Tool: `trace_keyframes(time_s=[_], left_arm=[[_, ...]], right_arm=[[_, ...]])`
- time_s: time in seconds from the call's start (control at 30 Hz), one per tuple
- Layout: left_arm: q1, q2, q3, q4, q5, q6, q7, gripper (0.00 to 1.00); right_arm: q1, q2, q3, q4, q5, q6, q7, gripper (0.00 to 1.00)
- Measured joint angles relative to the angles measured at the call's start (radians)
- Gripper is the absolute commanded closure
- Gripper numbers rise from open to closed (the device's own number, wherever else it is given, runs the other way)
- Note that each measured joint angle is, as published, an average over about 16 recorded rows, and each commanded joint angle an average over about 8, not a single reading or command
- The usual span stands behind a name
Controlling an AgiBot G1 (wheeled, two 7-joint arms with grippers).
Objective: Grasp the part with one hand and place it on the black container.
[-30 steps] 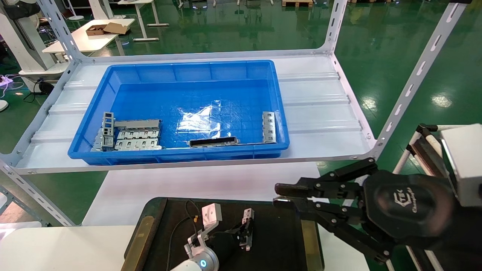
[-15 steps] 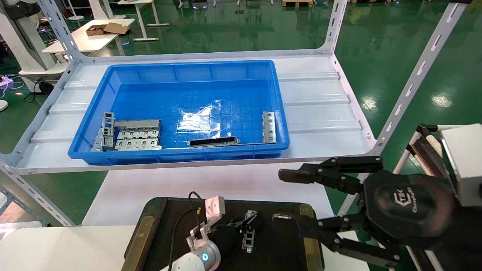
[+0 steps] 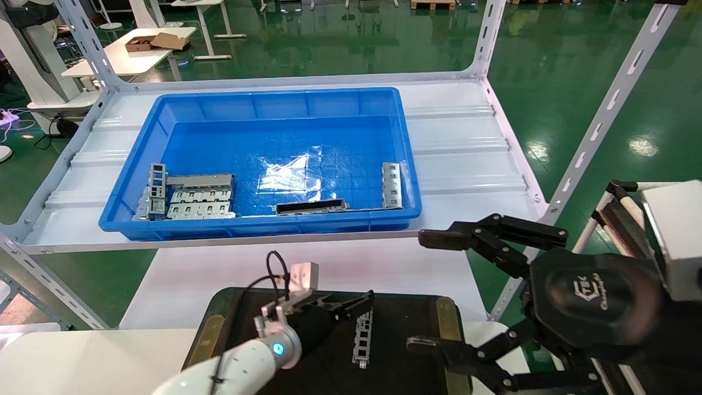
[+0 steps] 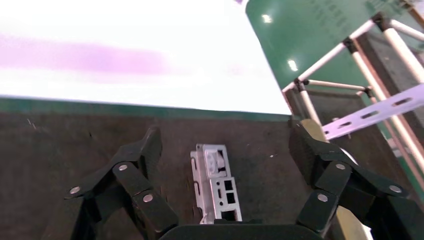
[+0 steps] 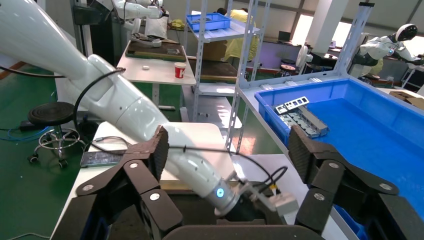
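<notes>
**One part down on the tray, both end effectors spread**

One part (image 3: pixel 362 338) lies flat on the black tray (image 3: pixel 406 329), free of any grip. Its long axis runs near-to-far in the head view, at an angle to the reach of the left arm. The left wrist view shows it (image 4: pixel 216 183) between the spread fingers (image 4: pixel 131 170), touching neither.

Left end effector (image 3: pixel 351 304): wide, holding nothing, just above the tray, fingertips over the part's far end. It is the nearer of the two.

Right end effector (image 3: pixel 439 291): also wide and empty, off the tray's right edge, one finger reaching over that edge. The part sits to its left, near but apart.

Judgement: placement looks done for this piece. If the left arm lifts, it should go straight up, since the part lies right under its fingers and a sideways drag could nudge it.

Farther off: blue bin (image 3: pixel 263 104) on the shelf holds more strips. A grey cluster (image 3: pixel 189 196) sits at its left, a dark bar (image 3: pixel 311 207) by the near wall, and one lone strip (image 3: pixel 391 185) against the right wall, long axis also near-to-far. That lone strip lies closer to the right arm.
</notes>
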State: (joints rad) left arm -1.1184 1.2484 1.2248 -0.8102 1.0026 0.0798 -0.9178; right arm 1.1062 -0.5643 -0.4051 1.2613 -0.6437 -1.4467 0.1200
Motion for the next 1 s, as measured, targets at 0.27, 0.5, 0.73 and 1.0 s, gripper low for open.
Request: trace_keyframes(time_s=[0.27, 0.5, 0.73, 1.0], left_arm=[[0.023, -0.155, -0.086, -0.177, -0.004, 0.134, 0.088, 0.00], [0.066, -0.292, -0.178, -0.315, -0.033, 0.260, 0.206, 0.00], [0.115, -0.399, -0.279, -0.396, -0.093, 0.402, 0.358, 0.00], [0.174, -0.481, -0.409, -0.415, -0.212, 0.628, 0.585, 0.00]], right_arm=[[0.000, 0.000, 0.000, 0.000, 0.000, 0.000, 0.000, 0.00], [0.000, 0.000, 0.000, 0.000, 0.000, 0.000, 0.000, 0.00], [0.000, 0.000, 0.000, 0.000, 0.000, 0.000, 0.000, 0.00], [0.000, 0.000, 0.000, 0.000, 0.000, 0.000, 0.000, 0.00]])
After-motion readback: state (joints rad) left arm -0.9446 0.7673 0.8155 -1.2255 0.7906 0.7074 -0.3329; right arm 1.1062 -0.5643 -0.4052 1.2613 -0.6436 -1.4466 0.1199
